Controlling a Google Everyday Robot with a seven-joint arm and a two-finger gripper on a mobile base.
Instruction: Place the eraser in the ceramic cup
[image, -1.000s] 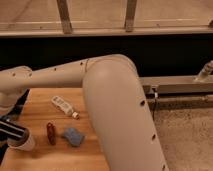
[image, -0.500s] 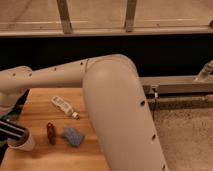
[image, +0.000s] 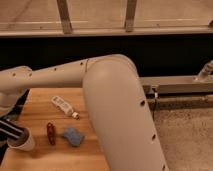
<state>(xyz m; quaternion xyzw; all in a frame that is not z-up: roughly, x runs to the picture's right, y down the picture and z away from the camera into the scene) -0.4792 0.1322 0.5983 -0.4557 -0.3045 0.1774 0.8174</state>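
Resting: eraser, cannot tell where.
Cup: at the near left corner of the bench; red object just right of cup, blue pad beyond that.
Gripper: at or past the left edge, above cup; cannot be made out.
Fingers: cannot tell.
Handling: likely light, stiff, non-fragile; longer than cup mouth, so best held at one end and tipped upright.
Cup risk: light, may topple.

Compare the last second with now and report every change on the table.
Nothing visibly changed. The gripper cannot be made out above the ceramic cup at the table's front left corner, as before. The eraser cannot be made out there. The red object, blue pad, white tube and the arm kept their places.
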